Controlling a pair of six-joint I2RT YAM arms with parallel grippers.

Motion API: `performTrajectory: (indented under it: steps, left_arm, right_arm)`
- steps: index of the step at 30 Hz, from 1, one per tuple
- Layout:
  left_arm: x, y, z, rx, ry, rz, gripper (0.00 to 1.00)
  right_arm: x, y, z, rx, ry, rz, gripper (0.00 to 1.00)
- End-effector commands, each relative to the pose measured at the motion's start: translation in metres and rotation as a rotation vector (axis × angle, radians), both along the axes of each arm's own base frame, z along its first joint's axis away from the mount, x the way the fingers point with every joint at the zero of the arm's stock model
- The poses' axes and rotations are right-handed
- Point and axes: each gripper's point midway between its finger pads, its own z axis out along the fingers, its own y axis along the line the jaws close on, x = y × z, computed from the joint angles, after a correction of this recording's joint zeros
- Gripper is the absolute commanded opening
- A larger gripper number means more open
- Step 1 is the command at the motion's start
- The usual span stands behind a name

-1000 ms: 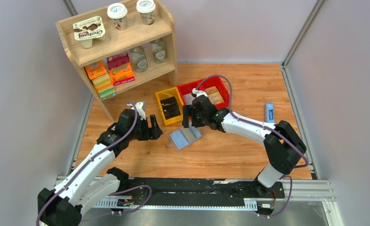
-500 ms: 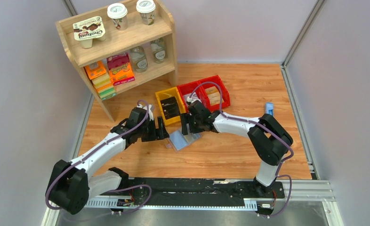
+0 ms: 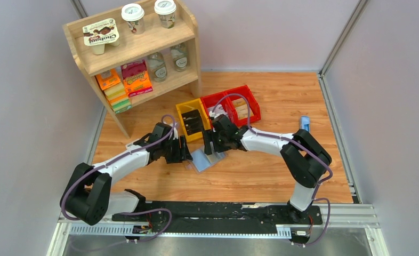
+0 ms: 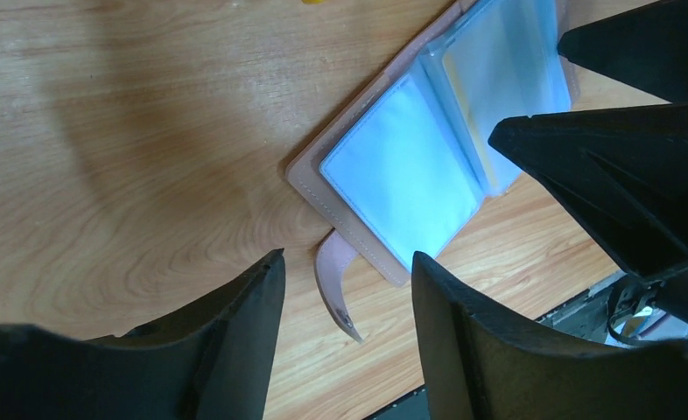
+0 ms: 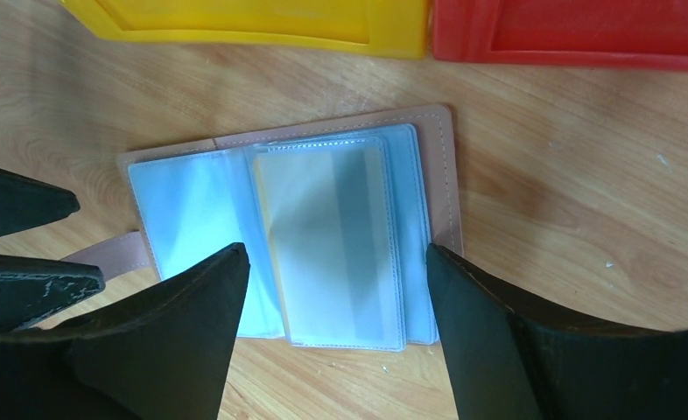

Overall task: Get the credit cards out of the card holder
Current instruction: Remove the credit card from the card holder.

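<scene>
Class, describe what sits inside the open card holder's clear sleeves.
In the card holder, the topmost sleeve shows a pale card with a grey stripe. The sleeve by the strap looks blue; anything behind either is hidden.

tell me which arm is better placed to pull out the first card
Right, likely: the right hand, open, straddles the sleeve holding a yellowish card in the card holder. The left hand, also open, sits over the strap end.

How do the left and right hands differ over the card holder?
The left hand straddles the card holder's strap tab; the right hand straddles its clear sleeves. The left hand is at the holder's edge, the right hand over one half. Both are open and empty.
</scene>
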Motion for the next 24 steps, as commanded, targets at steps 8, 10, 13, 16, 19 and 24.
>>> performTrajectory:
  steps: [8,10,13,16,19,24]
  left_arm:
    - [-0.003,-0.008,-0.002,-0.041,0.007,-0.029,0.54]
    - [-0.005,-0.008,-0.001,-0.036,0.010,-0.035,0.54]
    - [-0.008,-0.008,-0.002,-0.026,0.022,-0.047,0.54]
    - [-0.014,-0.008,-0.005,-0.015,0.036,-0.061,0.52]
    - [-0.016,-0.008,-0.005,-0.013,0.040,-0.067,0.50]
    - [-0.022,-0.011,-0.007,-0.012,0.050,-0.086,0.47]
  right_arm:
    - [0.012,0.004,0.036,-0.017,-0.142,-0.012,0.80]
    - [0.011,0.005,0.038,-0.015,-0.145,-0.008,0.80]
    - [0.008,0.008,0.036,-0.008,-0.131,0.009,0.80]
    - [0.004,0.011,0.029,-0.005,-0.110,0.031,0.80]
    - [0.001,0.011,0.017,-0.019,-0.083,0.039,0.80]
    - [-0.004,0.010,0.006,-0.025,-0.060,0.041,0.79]
